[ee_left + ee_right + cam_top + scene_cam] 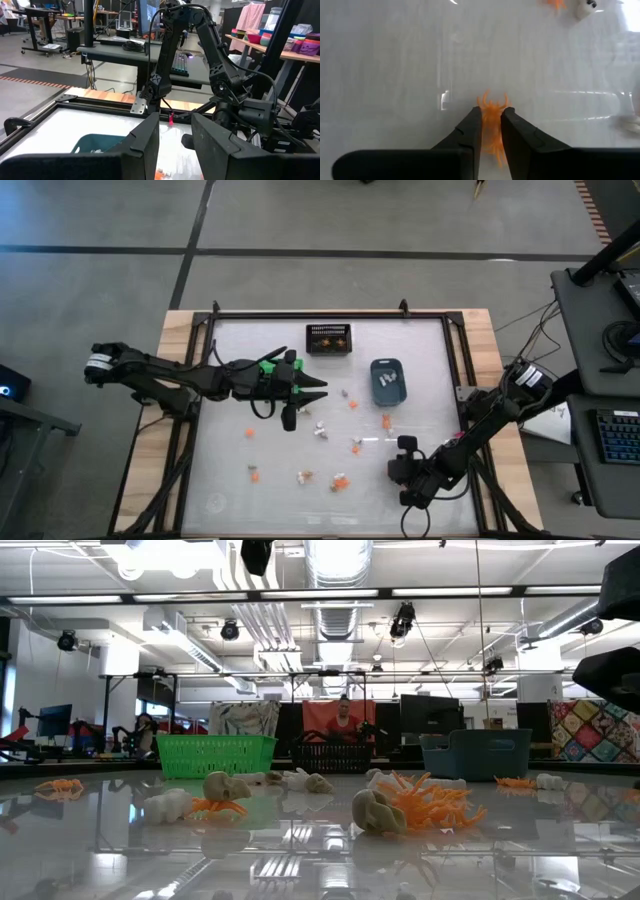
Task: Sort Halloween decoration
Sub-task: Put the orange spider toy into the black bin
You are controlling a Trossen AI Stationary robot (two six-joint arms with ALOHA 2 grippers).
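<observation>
The Halloween decoration lies scattered over the white table [230, 350]: orange trinkets [250, 433] [340, 482], several whitish ones [320, 430] and several tan ones [303, 476]. In the low view a tan skull [378, 812] lies against an orange spider [432, 802]. My right gripper [400, 477] [491, 112] is at the near right, slanting down, shut on an orange leggy trinket [492, 105]. My left gripper [320, 387] [175, 122] hangs level above the table's middle, open, with nothing between its fingers. My right gripper pinches the orange trinket's body [491, 127] between its two fingers. The fingers slant down at it from the table's right side. Its thin legs [495, 100] stick out past the fingertips. The trinket sits low on the white table surface.
A black mesh bin [328, 338] stands at the far middle. A blue-grey bin [387, 380] with a few trinkets in it stands right of centre. A green bin [215, 755] shows in the low view. A dark frame [330, 313] rims the table.
</observation>
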